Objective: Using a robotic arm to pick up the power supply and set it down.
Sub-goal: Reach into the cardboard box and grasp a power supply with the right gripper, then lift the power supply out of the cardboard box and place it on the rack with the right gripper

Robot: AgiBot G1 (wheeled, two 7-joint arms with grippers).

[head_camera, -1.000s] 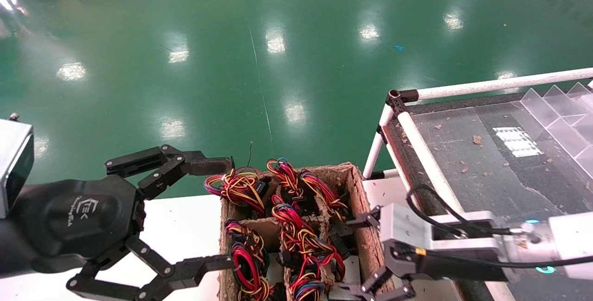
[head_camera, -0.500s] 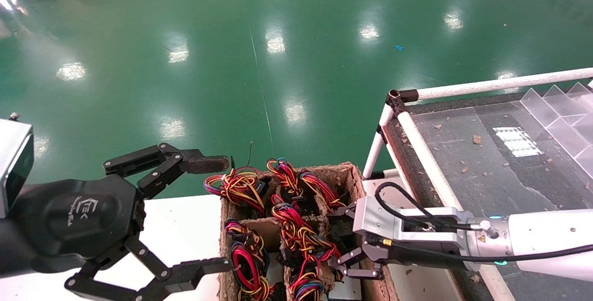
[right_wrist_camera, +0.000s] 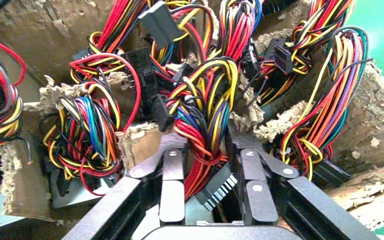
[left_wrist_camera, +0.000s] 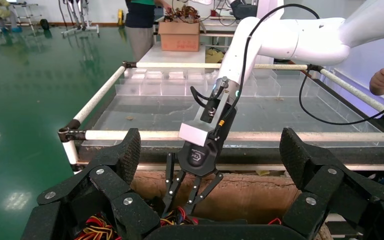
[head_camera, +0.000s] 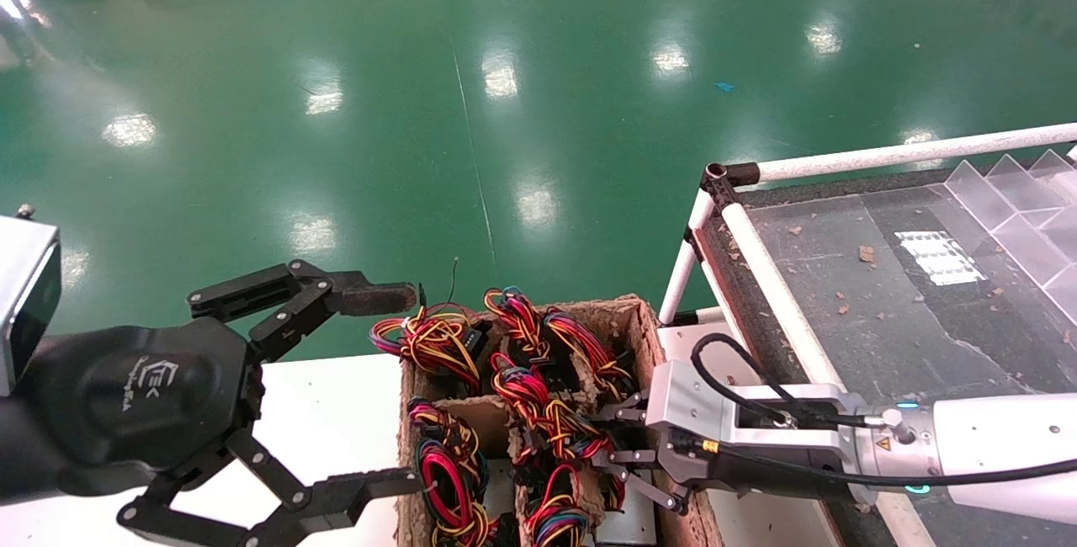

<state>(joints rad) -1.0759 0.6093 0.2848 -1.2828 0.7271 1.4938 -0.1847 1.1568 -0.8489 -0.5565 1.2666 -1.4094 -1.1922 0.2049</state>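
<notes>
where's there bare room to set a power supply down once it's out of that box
Free: the dark table top inside the white pipe frame, with scattered crumbs and clear plastic trays on it, and the white surface between the left gripper and the cardboard box. Crowded: the box, packed with wire bundles, where the right gripper closes around one.

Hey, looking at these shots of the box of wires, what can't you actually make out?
- Power supply: its metal case is partly hidden under its own wire bundle, right wrist view.
- Right gripper: whether its fingers press the bundle or only flank it; the wires hide the contact.
- Box: near end cut off by the head view's bottom edge.
- Left gripper: open beside the box; nothing unclear.
</notes>
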